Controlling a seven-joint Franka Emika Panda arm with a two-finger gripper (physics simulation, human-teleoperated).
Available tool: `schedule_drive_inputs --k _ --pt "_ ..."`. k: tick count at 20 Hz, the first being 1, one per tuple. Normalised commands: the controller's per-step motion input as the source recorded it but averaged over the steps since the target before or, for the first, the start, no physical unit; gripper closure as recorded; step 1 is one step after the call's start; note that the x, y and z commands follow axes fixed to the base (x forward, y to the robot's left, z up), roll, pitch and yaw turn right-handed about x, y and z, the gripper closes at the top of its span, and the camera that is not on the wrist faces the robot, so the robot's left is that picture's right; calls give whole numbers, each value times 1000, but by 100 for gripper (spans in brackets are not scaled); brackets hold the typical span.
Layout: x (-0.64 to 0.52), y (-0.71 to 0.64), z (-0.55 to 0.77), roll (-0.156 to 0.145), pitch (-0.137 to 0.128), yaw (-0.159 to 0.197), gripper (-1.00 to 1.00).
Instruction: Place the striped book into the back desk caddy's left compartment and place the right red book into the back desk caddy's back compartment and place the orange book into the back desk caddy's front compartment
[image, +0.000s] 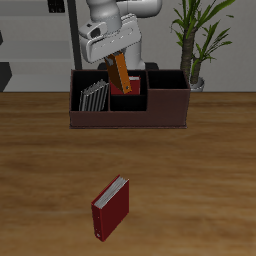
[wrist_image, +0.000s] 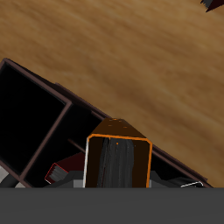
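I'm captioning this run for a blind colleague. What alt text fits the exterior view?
A robot arm's pincer holds an orange book tilted over the middle of a dark caddy at the back of a wooden table. A striped book stands in the caddy's end cell; a red book lies near the front edge.

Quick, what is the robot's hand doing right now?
Gripper: closed on the orange book, holding it above the back desk caddy.
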Motion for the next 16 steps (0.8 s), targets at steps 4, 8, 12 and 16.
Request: schedule_drive_inputs --k 4,8,12,16 --pt "65 17 -19 -19 3 187 100" --pt "11 -24 40 -14 6 114 100" --pt "46 41 101 -47 -71 148 100" --pt "18 162 -43 -7 -23 203 100"
